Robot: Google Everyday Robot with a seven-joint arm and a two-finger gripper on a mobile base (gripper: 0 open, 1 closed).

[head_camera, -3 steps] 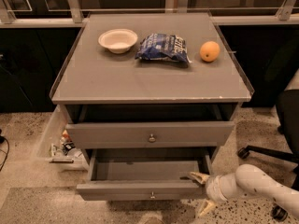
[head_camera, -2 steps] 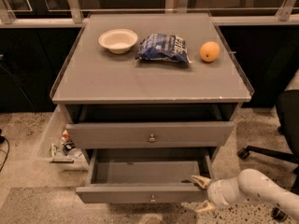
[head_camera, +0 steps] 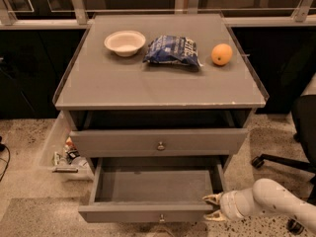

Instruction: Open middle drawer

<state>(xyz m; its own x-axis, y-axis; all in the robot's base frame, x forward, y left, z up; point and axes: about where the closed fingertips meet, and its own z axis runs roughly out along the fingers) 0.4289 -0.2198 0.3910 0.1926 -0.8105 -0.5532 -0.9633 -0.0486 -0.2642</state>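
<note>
The middle drawer [head_camera: 148,212] is pulled out of the grey cabinet, with its plain grey inside [head_camera: 153,184] showing and a small round knob [head_camera: 162,217] at the centre of its front. My gripper [head_camera: 213,207] is at the right end of that drawer's front, on a white arm coming in from the lower right. Its two tan fingers [head_camera: 213,198] are spread apart, one above and one below the front's top edge. The drawer above [head_camera: 158,142], with its own knob [head_camera: 160,145], stands slightly out under the tabletop.
On the cabinet top [head_camera: 123,88] lie a white bowl [head_camera: 125,42], a blue chip bag [head_camera: 172,51] and an orange [head_camera: 221,54]. A clear bin of clutter [head_camera: 64,154] stands on the floor at the left. An office chair base [head_camera: 281,164] is at the right.
The middle drawer has slid further out toward the camera. My gripper has moved with it, staying at the right end of its front.
</note>
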